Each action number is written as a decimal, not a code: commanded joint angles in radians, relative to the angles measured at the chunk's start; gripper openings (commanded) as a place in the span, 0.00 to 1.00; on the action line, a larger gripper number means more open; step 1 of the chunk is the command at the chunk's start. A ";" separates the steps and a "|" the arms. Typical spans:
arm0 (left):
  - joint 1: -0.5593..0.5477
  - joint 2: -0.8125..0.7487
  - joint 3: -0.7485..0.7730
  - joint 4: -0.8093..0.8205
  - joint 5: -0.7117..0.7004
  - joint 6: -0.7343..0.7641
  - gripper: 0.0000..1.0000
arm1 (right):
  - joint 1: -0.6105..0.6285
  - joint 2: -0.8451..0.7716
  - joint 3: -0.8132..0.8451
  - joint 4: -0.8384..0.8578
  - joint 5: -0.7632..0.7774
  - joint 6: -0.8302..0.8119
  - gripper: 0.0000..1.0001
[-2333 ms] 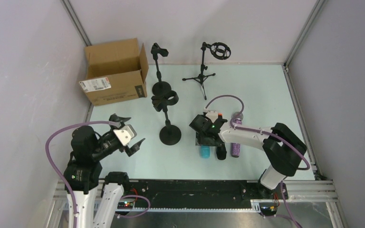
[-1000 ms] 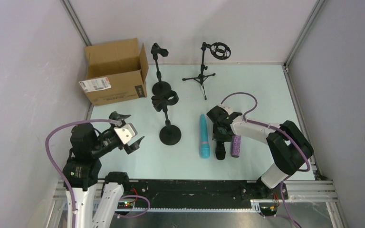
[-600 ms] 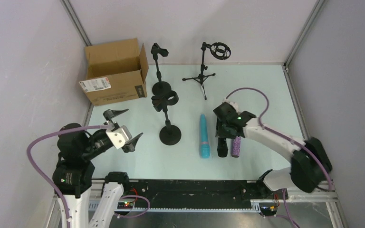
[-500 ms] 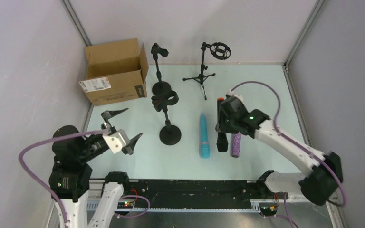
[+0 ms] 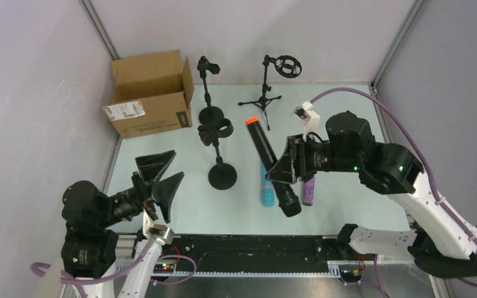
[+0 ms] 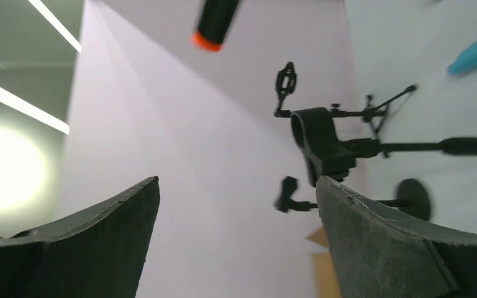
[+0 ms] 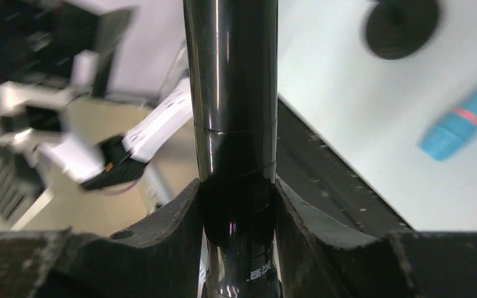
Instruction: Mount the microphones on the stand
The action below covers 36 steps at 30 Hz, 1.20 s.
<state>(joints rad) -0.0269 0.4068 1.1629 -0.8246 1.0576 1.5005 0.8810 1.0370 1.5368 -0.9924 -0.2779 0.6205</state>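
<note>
My right gripper (image 5: 284, 167) is shut on the black microphone (image 5: 268, 162) and holds it above the table. Its orange-red end (image 5: 251, 121) tilts toward the back and its head toward the front. In the right wrist view the black microphone's barrel (image 7: 233, 93) is clamped between both fingers. The turquoise microphone (image 5: 265, 193) lies on the table partly under it, and the purple microphone (image 5: 308, 189) lies just to the right. A round-base stand (image 5: 222, 176) with a clip (image 5: 215, 132) is left of them. My left gripper (image 5: 161, 180) hangs open and holds nothing at the near left.
A second round-base stand (image 5: 211, 115) and a tripod stand (image 5: 262, 100) with a ring mount (image 5: 289, 66) are at the back. An open cardboard box (image 5: 152, 93) sits at the back left. The black frame rail (image 5: 248, 245) runs along the near edge.
My right arm has lifted the black microphone off the table from between the turquoise and purple ones. My left arm has risen and turned at the near left, still open.
</note>
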 commanded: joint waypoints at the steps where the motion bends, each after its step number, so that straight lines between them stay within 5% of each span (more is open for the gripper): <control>1: -0.005 0.035 -0.028 0.006 0.125 0.541 1.00 | 0.157 0.119 0.219 0.019 -0.089 0.042 0.01; 5: -0.006 0.087 -0.009 0.006 0.189 0.762 1.00 | 0.225 0.267 0.367 0.015 -0.147 0.047 0.01; 11: -0.006 0.092 0.000 0.005 0.228 0.839 1.00 | 0.246 0.386 0.439 0.072 -0.232 0.083 0.00; 36: -0.014 0.155 0.043 0.006 0.165 0.773 0.95 | 0.287 0.529 0.449 0.183 -0.329 0.134 0.00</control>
<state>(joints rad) -0.0307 0.5468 1.1820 -0.8337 1.2327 2.0548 1.1656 1.5677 1.9285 -0.8730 -0.5533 0.7376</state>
